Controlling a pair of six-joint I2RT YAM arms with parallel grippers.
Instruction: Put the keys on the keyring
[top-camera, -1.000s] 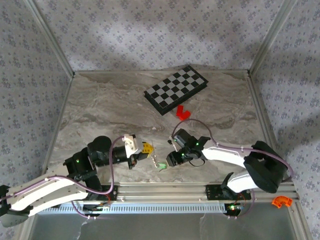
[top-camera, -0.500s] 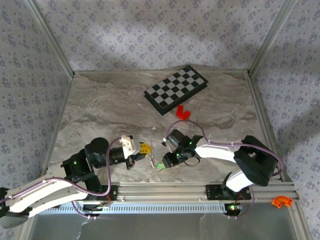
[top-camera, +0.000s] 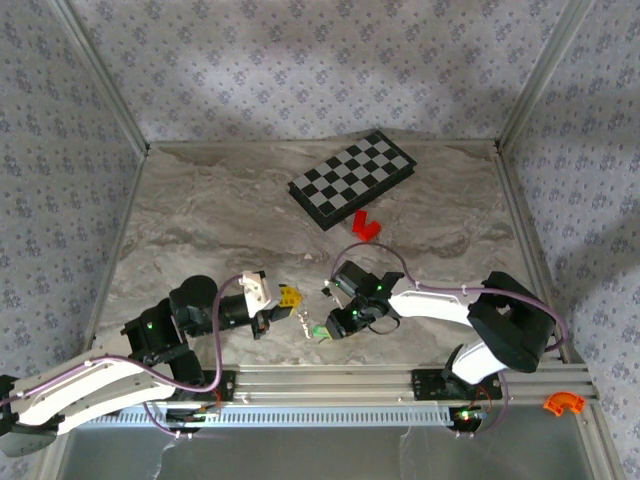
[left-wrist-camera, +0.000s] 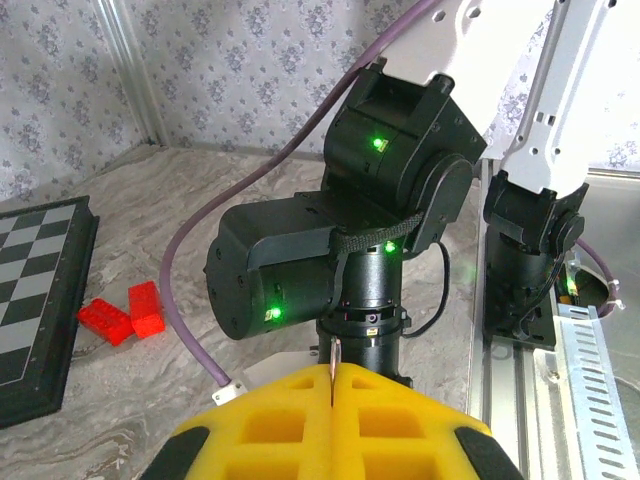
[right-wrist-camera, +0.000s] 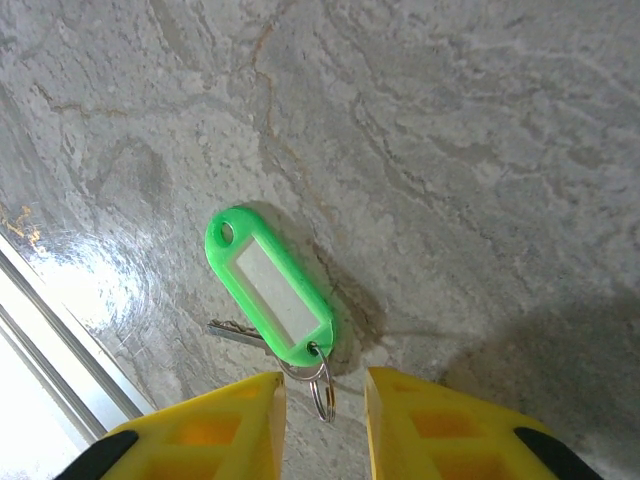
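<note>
Counted: one black-and-white checkered board (top-camera: 352, 180), two red plastic blocks (top-camera: 366, 225) just on its near side, one set of keys (right-wrist-camera: 268, 285), two grippers. Keys lay flat on the grey marbled tabletop (top-camera: 200, 230), well nearer than the board and the blocks: bright green oblong tag with pale window, small wire ring and thin silvery blade at one end. Right gripper (right-wrist-camera: 325, 400) straddled that ring, yellow fingers apart, clamping nothing. Left gripper (left-wrist-camera: 333, 385) was pressed closed on a thin metal sliver (left-wrist-camera: 333, 355); what it was, could not tell.
</note>
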